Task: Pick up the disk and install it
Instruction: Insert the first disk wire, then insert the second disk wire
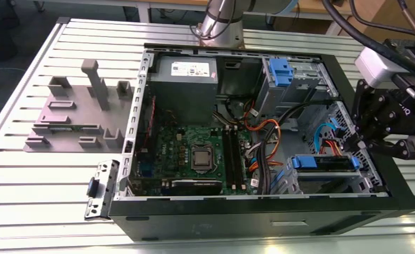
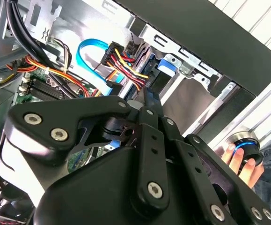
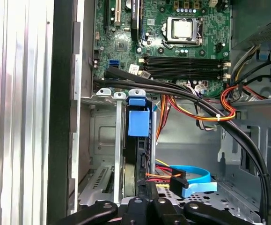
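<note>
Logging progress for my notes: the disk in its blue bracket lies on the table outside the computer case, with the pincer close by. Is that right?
Not quite. The disk sits in a drive bay inside the computer case, not on the table; the exterior view shows it. The pincer is close by.

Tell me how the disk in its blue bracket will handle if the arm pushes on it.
The disk looks like a rigid metal slab, so it should not flex. It stands on edge in the grey drive cage, so it would probably slide along the slot rather than tip. The blue bracket is plastic and may bend or crack under hard pressure.
</note>
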Controlling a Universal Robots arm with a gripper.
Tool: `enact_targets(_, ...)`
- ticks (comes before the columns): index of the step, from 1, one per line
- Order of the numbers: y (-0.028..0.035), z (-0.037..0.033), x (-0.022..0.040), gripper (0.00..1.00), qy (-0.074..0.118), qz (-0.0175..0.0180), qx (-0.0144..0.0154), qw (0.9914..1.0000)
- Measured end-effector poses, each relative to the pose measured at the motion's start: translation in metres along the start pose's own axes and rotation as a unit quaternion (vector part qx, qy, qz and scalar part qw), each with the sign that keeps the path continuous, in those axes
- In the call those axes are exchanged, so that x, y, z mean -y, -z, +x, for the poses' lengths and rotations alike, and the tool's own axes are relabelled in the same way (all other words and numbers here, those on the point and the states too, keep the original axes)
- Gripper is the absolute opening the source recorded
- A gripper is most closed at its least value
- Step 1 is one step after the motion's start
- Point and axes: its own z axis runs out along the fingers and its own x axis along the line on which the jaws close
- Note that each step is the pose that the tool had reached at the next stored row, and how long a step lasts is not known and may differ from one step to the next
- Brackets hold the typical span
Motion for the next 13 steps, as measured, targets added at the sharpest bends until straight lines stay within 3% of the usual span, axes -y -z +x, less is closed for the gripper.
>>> enact_targets(13,0.0009,0.0,0.0,0.1,0.0,0.0,0.0,1.0)
